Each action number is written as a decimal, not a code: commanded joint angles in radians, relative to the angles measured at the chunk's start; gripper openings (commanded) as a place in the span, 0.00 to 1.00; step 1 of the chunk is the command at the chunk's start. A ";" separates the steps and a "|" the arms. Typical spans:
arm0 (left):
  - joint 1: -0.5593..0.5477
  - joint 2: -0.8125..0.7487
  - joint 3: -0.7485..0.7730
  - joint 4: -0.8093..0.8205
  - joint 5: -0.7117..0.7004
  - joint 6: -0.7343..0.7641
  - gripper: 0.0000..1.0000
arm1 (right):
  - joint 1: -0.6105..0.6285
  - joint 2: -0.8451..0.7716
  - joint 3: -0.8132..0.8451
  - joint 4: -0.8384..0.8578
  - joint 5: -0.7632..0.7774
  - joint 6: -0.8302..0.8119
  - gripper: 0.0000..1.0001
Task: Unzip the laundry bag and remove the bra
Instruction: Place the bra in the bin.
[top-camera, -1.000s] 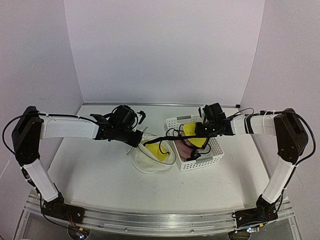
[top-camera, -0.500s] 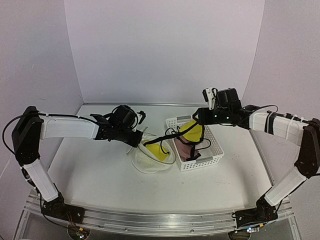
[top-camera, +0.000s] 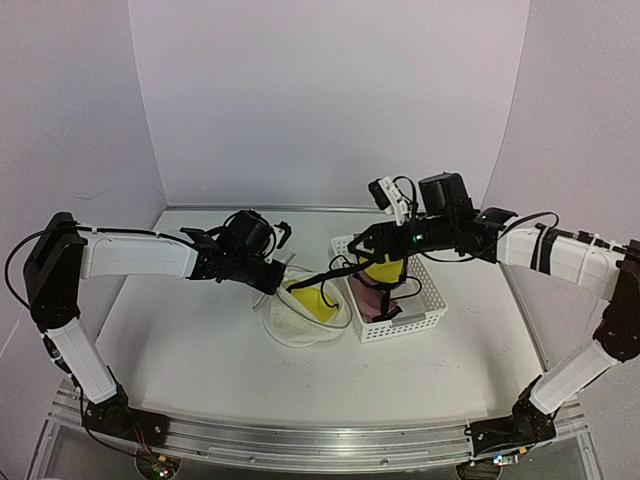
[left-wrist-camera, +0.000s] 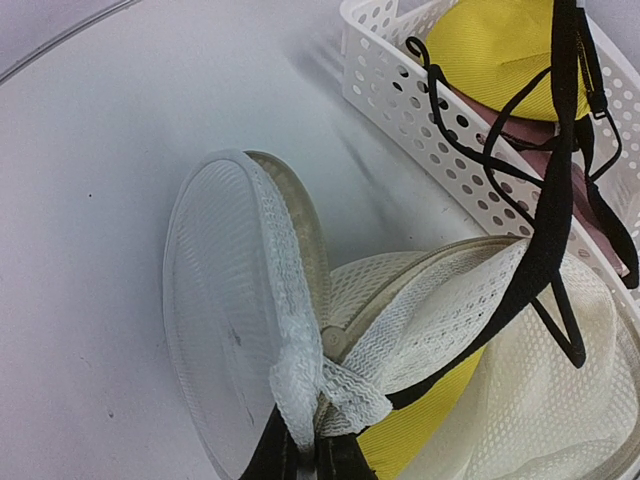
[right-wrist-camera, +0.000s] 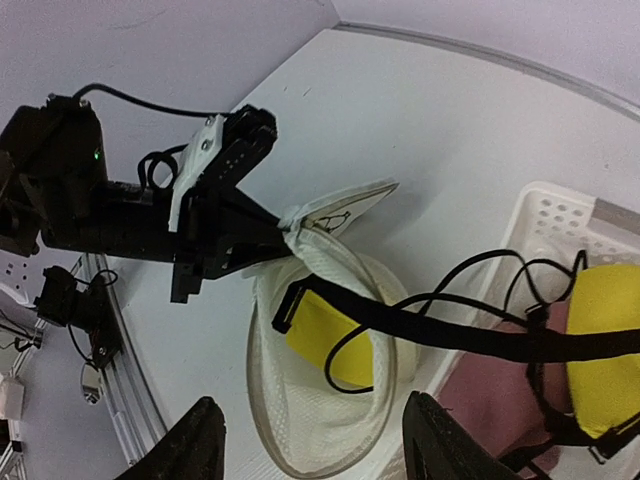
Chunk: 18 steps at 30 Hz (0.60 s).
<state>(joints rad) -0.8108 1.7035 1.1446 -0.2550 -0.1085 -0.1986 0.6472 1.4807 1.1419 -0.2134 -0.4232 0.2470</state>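
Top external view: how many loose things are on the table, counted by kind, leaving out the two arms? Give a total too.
white mesh laundry bag: 1
yellow bra with black straps, one cup in the bag and the other in the basket: 1
white lattice plastic basket: 1
dusky pink cloth in the basket: 1
Total: 4

A white plastic basket (top-camera: 410, 322) with holes in its walls sits on the white table (top-camera: 190, 350), right of centre.

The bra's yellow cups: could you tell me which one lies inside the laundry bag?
The cup nearest the left gripper, inside the mesh laundry bag; the other cup sits in the white basket.
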 joint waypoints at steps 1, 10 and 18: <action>0.002 -0.002 0.040 -0.009 -0.004 0.010 0.00 | 0.072 0.095 0.044 0.035 -0.018 0.089 0.62; 0.002 -0.015 0.023 -0.008 -0.011 -0.002 0.00 | 0.110 0.223 -0.001 0.177 0.029 0.321 0.59; 0.002 -0.016 0.017 -0.009 -0.010 -0.005 0.00 | 0.123 0.330 0.024 0.261 0.028 0.457 0.57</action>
<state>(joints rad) -0.8108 1.7035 1.1446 -0.2619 -0.1085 -0.1997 0.7586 1.7679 1.1339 -0.0483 -0.4030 0.6052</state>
